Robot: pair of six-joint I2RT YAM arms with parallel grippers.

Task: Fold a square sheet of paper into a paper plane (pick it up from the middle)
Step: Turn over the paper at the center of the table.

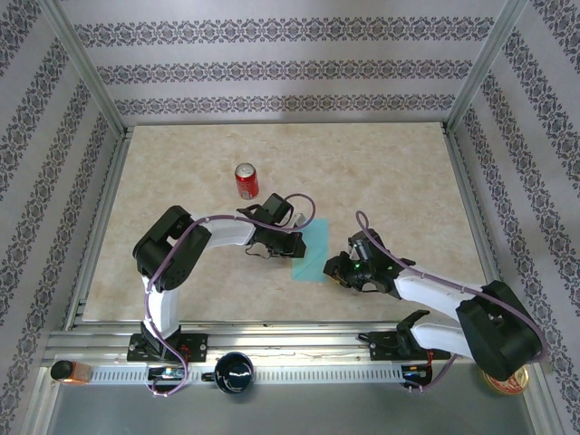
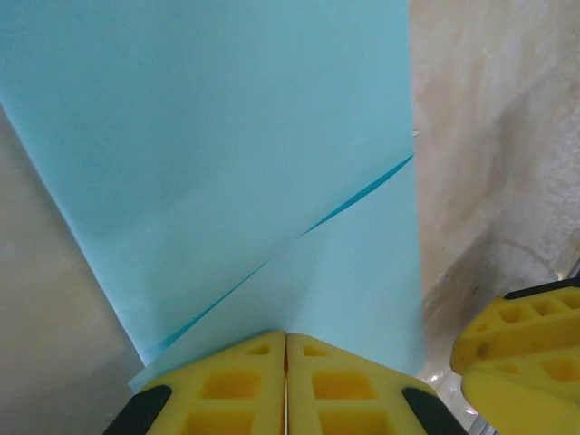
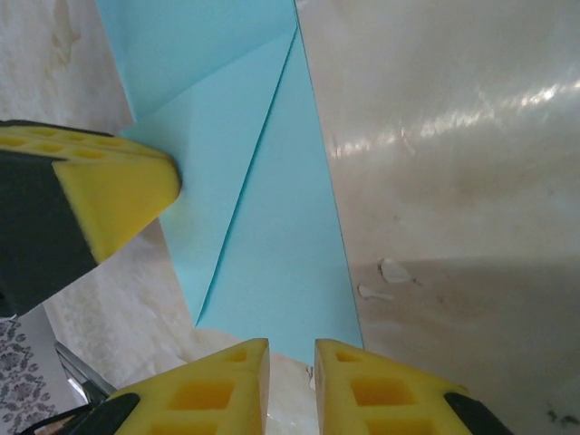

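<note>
The left hand (image 2: 286,349) has its yellow fingers clenched together against the edge of the turquoise sheet of paper (image 2: 227,136), apparently pinning it so the diagonal flap cannot spring up; whether paper is nipped between them I cannot tell. The right hand (image 3: 292,352) meets the opposite end, fingers slightly parted and grasping nothing, probably ready to press the crease. The sheet lies flat on the table (image 1: 390,172) between them.

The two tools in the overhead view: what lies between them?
The folded turquoise paper lies between the left tool and the right tool, both tips at its edges; the top view shows this.
</note>
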